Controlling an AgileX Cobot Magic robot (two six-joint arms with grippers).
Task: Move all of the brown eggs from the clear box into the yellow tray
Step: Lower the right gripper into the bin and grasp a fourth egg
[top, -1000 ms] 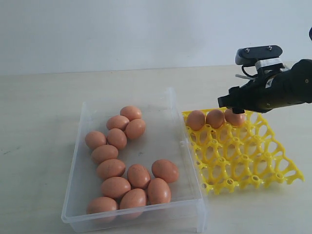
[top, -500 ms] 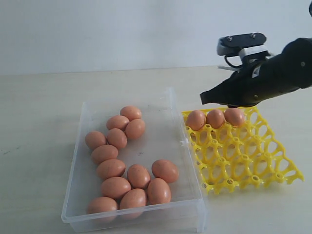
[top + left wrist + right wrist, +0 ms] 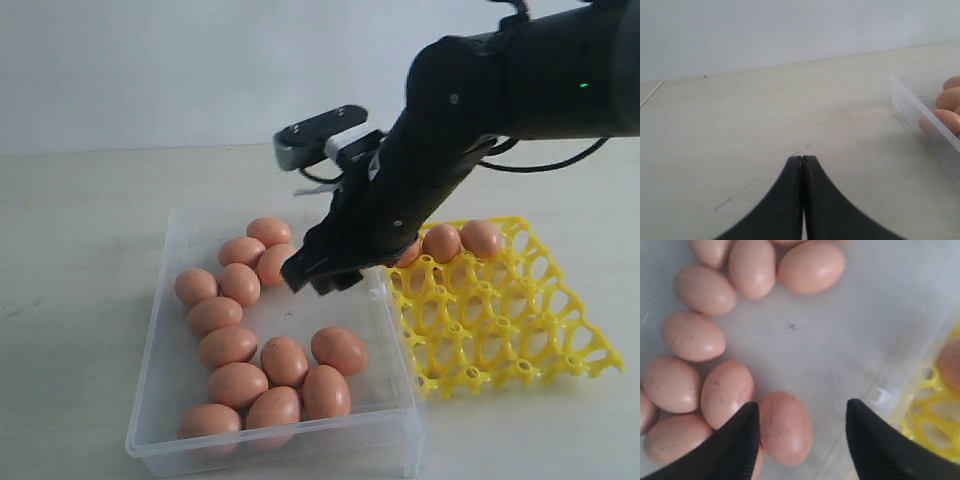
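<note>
Several brown eggs lie in the clear box, in a far cluster and a near cluster. The yellow tray sits right of the box; two eggs show in its far row and a third is partly hidden by the arm. My right gripper hangs open and empty over the middle of the box. In the right wrist view its fingertips straddle one brown egg without touching it. My left gripper is shut on nothing, well above bare table, far to the left of the box.
The pale tabletop surrounds the box and the tray, with a plain wall behind. My right arm crosses above the tray's far left corner. The box's right wall stands close to the tray's edge.
My right arm has swung left from above the tray's far row of eggs and come over the middle of the box. The eggs have not moved.
</note>
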